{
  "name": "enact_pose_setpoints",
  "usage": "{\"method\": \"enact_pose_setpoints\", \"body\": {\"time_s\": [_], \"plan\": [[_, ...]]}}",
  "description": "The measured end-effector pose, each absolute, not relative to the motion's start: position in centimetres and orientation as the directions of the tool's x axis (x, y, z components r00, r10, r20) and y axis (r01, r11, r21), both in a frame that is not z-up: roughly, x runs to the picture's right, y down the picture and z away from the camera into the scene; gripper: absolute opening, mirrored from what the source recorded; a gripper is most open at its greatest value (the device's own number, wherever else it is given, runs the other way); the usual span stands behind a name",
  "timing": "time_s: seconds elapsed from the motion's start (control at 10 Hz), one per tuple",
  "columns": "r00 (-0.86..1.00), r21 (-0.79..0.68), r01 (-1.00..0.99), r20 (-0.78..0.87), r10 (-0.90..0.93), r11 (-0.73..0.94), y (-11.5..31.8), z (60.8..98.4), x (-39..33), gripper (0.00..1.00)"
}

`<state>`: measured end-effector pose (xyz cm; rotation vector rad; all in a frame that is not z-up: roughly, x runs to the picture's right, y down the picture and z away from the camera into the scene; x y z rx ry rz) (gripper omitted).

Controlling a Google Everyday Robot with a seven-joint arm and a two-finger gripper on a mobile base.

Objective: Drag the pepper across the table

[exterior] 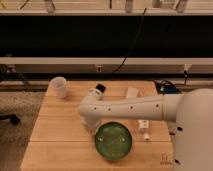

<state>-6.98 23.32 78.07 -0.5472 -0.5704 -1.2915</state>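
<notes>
The arm reaches across the middle of the surface (55,130), its end effector (93,126) pointing down beside the green bowl (114,141), probably to drag the pepper, which I cannot see. Whether it is spread or pinching, I cannot tell. The left edge offers bare room for dragging; a white cup (59,87) occupies the far-left corner.

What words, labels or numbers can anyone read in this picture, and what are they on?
None can be read.
Small dark logo mark at the near right corner of the light wooden plank table: too blurred to read.
Small white bottle-like item beside the round green bowl: no legible label.
The claw points down at the table left of the bowl; no markings show.
</notes>
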Motion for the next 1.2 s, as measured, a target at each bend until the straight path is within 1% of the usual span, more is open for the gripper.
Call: {"method": "enact_pose_setpoints", "body": {"time_s": [1.2], "plan": [[0.156, -0.037, 0.983, 0.675, -0.721, 0.178, 21.9, 79.5, -7.9, 0.02]]}}
